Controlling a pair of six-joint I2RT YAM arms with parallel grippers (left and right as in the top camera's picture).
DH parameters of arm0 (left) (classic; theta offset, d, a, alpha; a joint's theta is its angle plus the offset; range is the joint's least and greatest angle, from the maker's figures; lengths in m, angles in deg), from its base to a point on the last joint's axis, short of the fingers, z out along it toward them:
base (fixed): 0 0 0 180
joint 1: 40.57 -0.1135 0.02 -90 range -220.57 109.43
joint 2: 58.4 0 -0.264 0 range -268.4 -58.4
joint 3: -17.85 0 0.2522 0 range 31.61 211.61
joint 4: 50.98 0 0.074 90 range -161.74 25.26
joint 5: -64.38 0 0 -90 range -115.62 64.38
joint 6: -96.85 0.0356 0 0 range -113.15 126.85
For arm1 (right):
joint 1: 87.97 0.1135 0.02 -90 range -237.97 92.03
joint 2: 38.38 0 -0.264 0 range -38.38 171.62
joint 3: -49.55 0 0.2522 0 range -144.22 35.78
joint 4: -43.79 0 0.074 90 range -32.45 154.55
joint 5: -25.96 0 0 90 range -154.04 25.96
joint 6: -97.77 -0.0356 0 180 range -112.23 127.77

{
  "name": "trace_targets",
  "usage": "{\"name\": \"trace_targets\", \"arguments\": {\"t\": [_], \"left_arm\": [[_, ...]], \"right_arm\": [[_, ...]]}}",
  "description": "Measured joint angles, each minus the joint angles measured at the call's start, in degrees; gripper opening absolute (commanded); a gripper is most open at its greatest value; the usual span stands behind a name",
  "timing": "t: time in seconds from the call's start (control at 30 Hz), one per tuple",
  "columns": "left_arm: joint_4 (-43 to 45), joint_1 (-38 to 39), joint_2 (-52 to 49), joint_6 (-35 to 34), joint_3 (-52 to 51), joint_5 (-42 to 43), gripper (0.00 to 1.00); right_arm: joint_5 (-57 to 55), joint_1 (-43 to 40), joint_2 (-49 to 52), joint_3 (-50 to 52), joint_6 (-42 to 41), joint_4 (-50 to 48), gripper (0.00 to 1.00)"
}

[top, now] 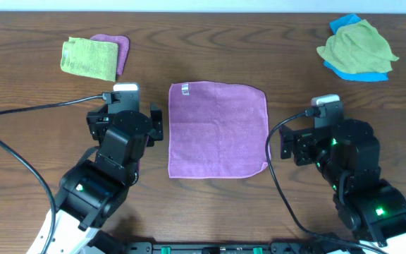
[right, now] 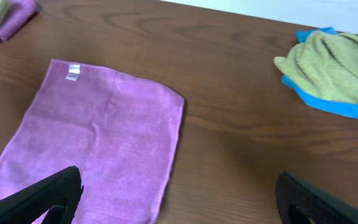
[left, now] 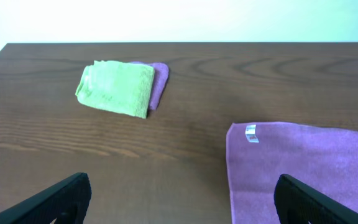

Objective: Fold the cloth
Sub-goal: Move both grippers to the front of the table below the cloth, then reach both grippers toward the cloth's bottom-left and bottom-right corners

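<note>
1. Left gripper [left: 182,186] and right gripper [right: 179,180]: black, at the bottom edge of their wrist views. Both are spread to full width and hold nothing.
2. Lilac cloth [top: 218,130]: fuzzy, lying flat and unfolded at the middle of the table [top: 217,35]. It is nearly square, a trifle longer on the near-to-far line, with edges squared to the table's. A white label [top: 185,89] sits at the far-left corner.
3. Governing relation: the cloth lies between the two grippers, to the right of the left one and to the left of the right one. Neither touches it. The left appears a shade nearer its edge. Judged: each arm is placed beside the edge on its own side.
4. Far left, well apart: a folded lime-green cloth [top: 89,58] resting on a purple cloth [top: 121,48].
5. Far right, well apart: a crumpled olive-green cloth [top: 358,46] over a blue cloth [top: 364,73].
</note>
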Motion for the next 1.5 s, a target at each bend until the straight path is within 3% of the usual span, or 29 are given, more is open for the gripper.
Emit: {"name": "trace_targets", "arguments": {"t": [0.4,0.57,0.77,0.9,1.03,1.27,1.5], "left_arm": [[0.1,0.0,0.0,0.7,0.0,-0.1,0.95],[2.0,-0.5,-0.3,0.9,0.0,-0.4,0.95],[6.8,-10.6,-5.5,-1.1,0.0,-0.2,0.95],[3.6,-16.9,-6.6,-1.7,-0.1,6.2,0.95],[-2.6,-18.4,-5.7,-2.5,-0.4,11.0,0.95],[-3.5,-16.1,-1.6,-11.1,-11.5,13.8,0.95],[-5.0,-9.2,14.8,-13.4,-20.3,15.3,0.95]], "right_arm": [[3.2,0.0,0.0,0.0,-3.2,0.7,0.99],[-2.7,0.0,0.1,0.0,-3.3,-1.7,0.99],[-10.2,-4.3,4.4,0.0,-3.3,-2.5,0.99],[-5.7,-8.7,5.6,0.0,-3.1,-2.1,0.99],[-2.5,-9.4,5.5,0.1,-3.1,2.8,0.99],[-2.0,-4.0,3.3,3.2,-8.4,5.6,0.99],[-3.8,8.0,-10.0,13.1,-17.0,6.0,0.99]]}}
